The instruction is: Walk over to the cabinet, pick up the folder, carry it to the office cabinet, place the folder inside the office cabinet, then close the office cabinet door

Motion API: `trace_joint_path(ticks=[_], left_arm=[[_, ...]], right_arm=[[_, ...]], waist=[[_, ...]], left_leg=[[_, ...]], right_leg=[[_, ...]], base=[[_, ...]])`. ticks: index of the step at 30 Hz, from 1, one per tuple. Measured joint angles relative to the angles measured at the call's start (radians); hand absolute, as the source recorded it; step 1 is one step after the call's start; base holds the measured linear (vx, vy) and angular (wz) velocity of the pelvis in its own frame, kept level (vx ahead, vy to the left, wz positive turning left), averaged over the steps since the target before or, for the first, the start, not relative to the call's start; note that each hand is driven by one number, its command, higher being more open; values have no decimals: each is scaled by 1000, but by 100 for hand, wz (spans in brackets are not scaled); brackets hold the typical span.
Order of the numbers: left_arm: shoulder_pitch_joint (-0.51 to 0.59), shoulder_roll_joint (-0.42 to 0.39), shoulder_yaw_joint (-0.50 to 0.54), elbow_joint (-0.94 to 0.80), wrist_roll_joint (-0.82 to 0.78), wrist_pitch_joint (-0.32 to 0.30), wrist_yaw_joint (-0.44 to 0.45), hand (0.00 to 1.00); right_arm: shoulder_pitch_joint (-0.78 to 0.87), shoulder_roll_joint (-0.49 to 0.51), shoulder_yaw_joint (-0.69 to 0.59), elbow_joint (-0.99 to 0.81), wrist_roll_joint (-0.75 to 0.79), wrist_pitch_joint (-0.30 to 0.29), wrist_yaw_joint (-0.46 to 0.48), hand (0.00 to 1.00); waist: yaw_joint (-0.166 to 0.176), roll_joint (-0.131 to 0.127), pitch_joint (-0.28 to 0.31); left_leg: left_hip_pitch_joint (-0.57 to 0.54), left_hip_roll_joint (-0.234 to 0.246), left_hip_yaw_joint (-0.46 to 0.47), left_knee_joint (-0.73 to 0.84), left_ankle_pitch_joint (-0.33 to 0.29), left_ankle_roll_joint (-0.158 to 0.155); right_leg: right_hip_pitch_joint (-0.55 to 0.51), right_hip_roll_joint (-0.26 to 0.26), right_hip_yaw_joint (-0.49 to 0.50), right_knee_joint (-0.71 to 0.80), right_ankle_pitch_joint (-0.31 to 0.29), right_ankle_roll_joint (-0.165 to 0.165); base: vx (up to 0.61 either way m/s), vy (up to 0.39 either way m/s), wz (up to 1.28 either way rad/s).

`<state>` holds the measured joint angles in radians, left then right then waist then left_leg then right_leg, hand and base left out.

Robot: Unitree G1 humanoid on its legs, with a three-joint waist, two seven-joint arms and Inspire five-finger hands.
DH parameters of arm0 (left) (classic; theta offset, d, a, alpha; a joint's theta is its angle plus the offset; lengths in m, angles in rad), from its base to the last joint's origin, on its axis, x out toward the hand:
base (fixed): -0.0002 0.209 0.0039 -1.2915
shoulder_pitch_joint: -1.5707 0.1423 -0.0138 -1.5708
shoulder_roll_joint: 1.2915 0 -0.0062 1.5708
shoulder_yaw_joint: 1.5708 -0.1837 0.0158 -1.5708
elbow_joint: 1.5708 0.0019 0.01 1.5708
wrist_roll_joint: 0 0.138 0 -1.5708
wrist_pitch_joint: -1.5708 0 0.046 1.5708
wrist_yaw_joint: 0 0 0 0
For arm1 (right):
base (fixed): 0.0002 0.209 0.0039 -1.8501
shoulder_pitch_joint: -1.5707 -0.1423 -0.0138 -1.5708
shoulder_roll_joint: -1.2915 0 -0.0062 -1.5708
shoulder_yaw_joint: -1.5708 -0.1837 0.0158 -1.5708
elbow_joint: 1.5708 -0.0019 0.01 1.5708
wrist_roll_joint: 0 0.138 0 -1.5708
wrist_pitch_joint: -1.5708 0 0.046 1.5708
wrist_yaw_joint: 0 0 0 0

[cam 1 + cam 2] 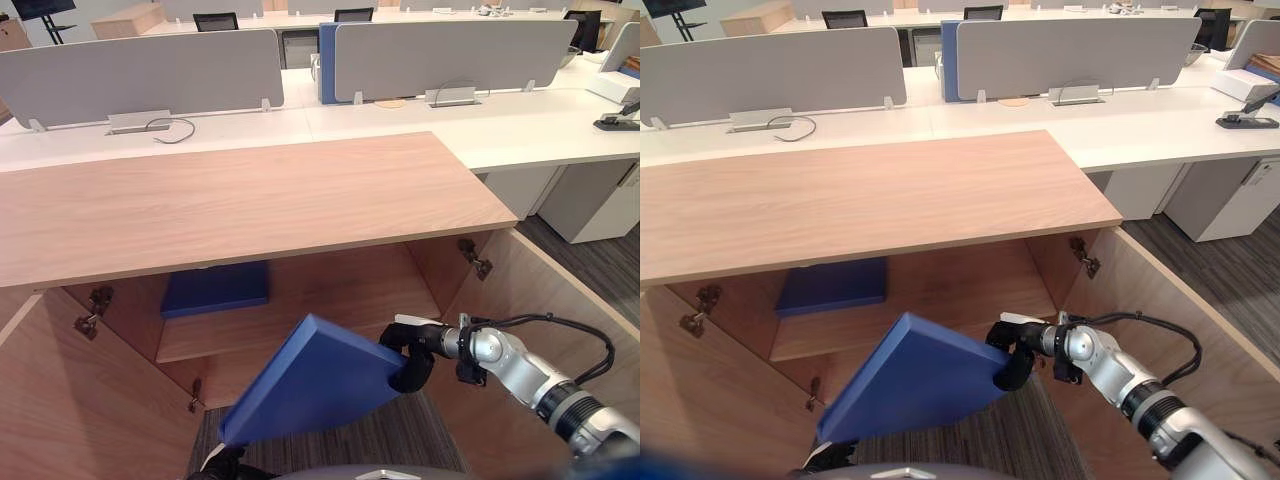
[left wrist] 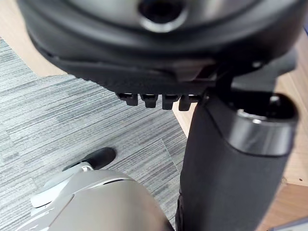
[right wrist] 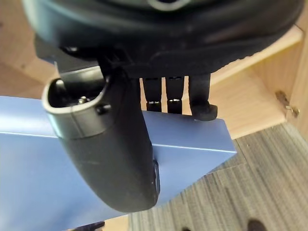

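A: Whereabouts of the flat blue folder [image 1: 310,385]?
B: Held tilted before the open wooden cabinet [image 1: 250,200], long axis running from low near-left to high far-right.
A: Right hand [image 1: 418,368]?
B: Pinching the raised far-right corner, thumb on top.
A: Left hand [image 2: 144,57]?
B: Low at the near-left; open and empty.

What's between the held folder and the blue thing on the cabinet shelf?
Just bare wooden shelf between folder and blue thing, in both eye views; right hand pinches the folder.
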<state>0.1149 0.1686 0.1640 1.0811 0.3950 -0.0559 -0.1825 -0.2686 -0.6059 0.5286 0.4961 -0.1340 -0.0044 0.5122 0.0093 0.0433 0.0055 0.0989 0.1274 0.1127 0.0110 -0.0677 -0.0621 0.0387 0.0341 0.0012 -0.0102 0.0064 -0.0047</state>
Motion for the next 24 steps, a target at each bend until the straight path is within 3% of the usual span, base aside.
trace_joint_path(ticks=[3, 6, 8, 11, 14, 17, 19, 21, 24], left_arm=[[-1, -19, 12, 4, -88, 23, 15, 100], [11, -52, 69, 13, -216, 67, 67, 100], [25, -75, 118, 15, -293, 87, 90, 100], [27, -92, 163, 15, -350, 91, 93, 100], [23, -101, 195, 14, -387, 92, 90, 100], [11, -119, 248, -4, -407, 89, 89, 100], [-14, -133, 276, -9, -427, 89, 90, 100], [-62, -145, 293, -23, -450, 87, 93, 100], [-92, -163, 295, -56, -478, 87, 122, 100]], right_arm=[[1, 160, -164, 247, 187, 57, -133, 0], [-23, 291, -275, 409, 523, 105, -316, 0], [-46, 339, -281, 470, 765, 110, -378, 0], [-87, 389, -316, 543, 899, 117, -411, 0], [-151, 413, -320, 621, 920, 146, -415, 0], [-190, 448, -366, 628, 911, 159, -422, 0], [-214, 469, -408, 617, 924, 163, -446, 0], [-243, 498, -454, 513, 1042, 164, -486, 0], [-271, 558, -512, 350, 1243, 123, -510, 0]], waist=[[10, 15, 10], [23, 24, 20], [35, 26, 30], [41, 25, 47], [50, 31, 77], [69, 35, 124], [80, 34, 157], [94, 33, 221], [96, 36, 257]], left_leg=[[-2, -2, -8, -2, 1, 2], [-16, -2, -23, -2, 4, 1], [-19, -2, -33, -2, 6, 1], [-30, -8, -57, -3, 16, 3], [-37, -18, -76, -5, 30, 6], [-87, -28, -90, 24, 37, 9], [-145, -36, -110, 81, 28, 13], [-248, -58, -135, 228, -12, 20], [-378, -71, -142, 398, -67, 29]], right_leg=[[-3, -2, -7, 8, -5, 3], [-9, -3, -22, 8, -5, 3], [-8, -4, -30, 8, -5, 3], [-7, -11, -56, 8, -5, 4], [-9, -23, -76, 20, -7, 7], [-56, -39, -92, 68, -17, 13], [-113, -61, -119, 154, -56, 15], [-212, -98, -149, 322, -126, 15], [-324, -128, -165, 487, -193, 15]], base=[[-9, 19, 8], [6, 5, 13], [9, 7, 14], [-24, 11, 26], [-75, 30, 21], [-126, 27, 20], [-179, 21, 41], [-197, 36, 49], [-166, 0, 37]])
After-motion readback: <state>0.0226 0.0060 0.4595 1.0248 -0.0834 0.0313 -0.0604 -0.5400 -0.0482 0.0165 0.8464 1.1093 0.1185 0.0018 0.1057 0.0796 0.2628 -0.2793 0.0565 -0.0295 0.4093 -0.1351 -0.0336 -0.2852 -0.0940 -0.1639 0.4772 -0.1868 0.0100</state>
